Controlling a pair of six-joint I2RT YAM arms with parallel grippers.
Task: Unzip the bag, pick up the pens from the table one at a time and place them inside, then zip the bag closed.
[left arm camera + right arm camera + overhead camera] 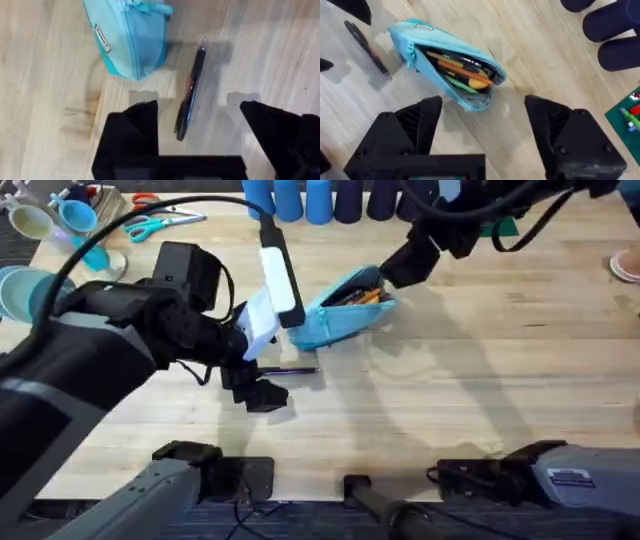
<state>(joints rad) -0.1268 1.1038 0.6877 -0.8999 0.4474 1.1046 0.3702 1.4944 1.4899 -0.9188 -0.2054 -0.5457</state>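
Bag (345, 308), light blue and unzipped, lay just above centre of the overhead frame, orange pen (462, 71) already inside. Looked soft and light, apt to slide; best pinned at one end, teal pull (150, 7) pinched. Dark pen (191, 95) on the table (480, 380) between left gripper's (200, 117) wide jaws. Right gripper (482, 117) above the pouch, jaws wide, empty.
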